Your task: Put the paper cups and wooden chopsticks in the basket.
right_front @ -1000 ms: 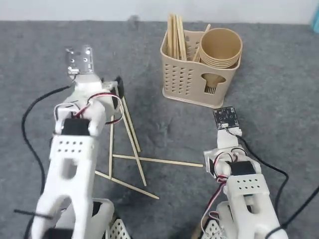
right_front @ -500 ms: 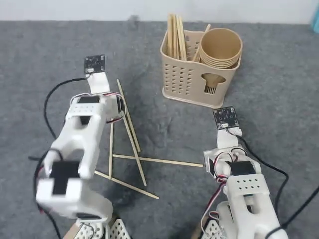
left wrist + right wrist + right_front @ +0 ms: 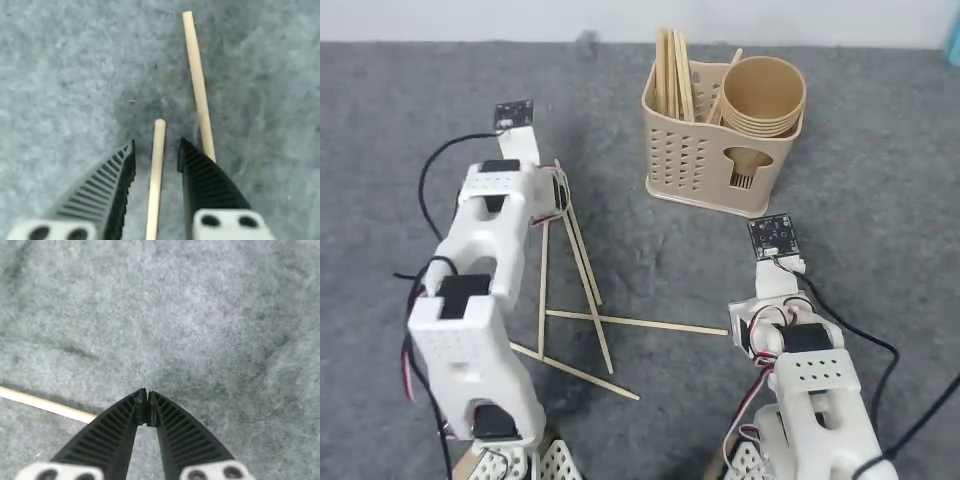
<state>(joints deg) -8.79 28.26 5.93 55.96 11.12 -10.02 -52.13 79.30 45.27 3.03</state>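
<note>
The beige basket (image 3: 700, 165) at the back holds a stack of paper cups (image 3: 765, 95) and several upright wooden chopsticks (image 3: 670, 70). More chopsticks (image 3: 588, 285) lie crossed on the grey mat. My left gripper (image 3: 156, 147) is open and low over the mat. One chopstick end (image 3: 157, 160) lies between its fingers, and a second chopstick (image 3: 197, 80) runs just outside one finger. In the high view this gripper (image 3: 560, 195) sits at the far tips of the pile. My right gripper (image 3: 146, 392) is shut on nothing, close to the tip of a chopstick (image 3: 50, 405).
Grey felt mat (image 3: 880, 200) covers the whole table. One long chopstick (image 3: 635, 323) lies crosswise between the two arms, its end near the right arm's wrist. Open mat lies between the pile and the basket.
The left arm has folded down and forward, bringing its gripper low over the far ends of the loose chopsticks. The right arm has kept still.
</note>
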